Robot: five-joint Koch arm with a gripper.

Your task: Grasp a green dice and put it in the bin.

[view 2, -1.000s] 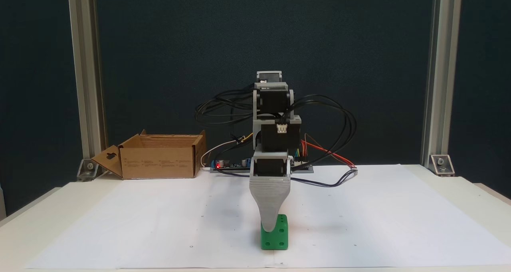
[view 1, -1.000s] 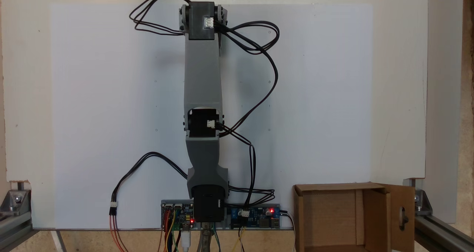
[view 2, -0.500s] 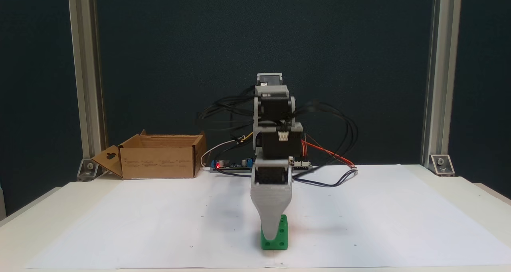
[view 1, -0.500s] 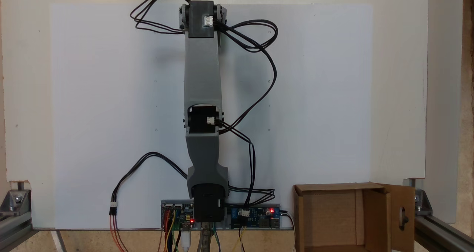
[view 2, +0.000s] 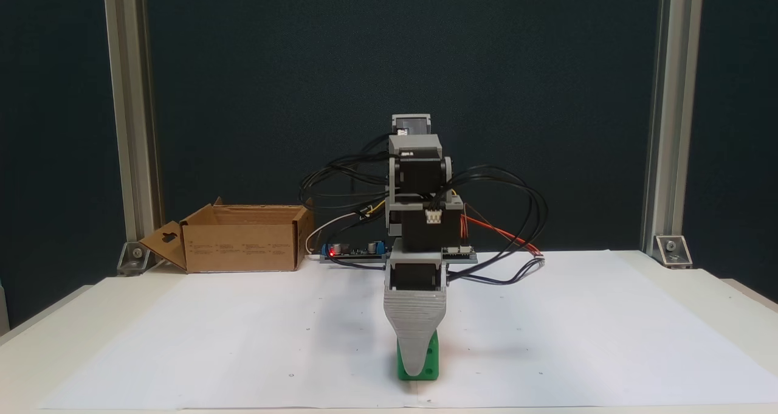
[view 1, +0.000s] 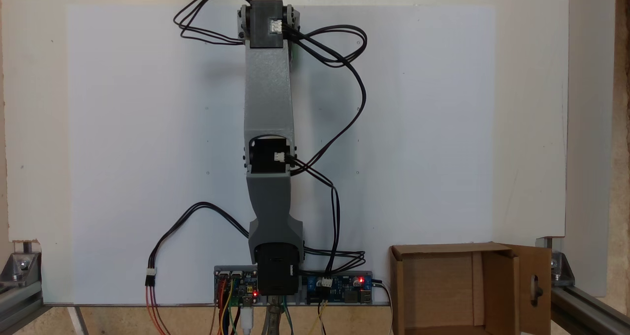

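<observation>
Fixed view, gripper low over green dice, front jaw covering it

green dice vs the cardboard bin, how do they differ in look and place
The green dice is small, bright green plastic; the bin is far larger, brown cardboard. The dice sits near the paper's front edge, partly behind the tool; the bin stands at the back left, open-topped with flaps out. Both rest on the table.

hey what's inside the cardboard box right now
In a fixed view from above, the bin shows bare cardboard floor and walls, nothing in it. Its inner flap hides a strip along one side. The green dice sits on the paper under the gripper.
</observation>
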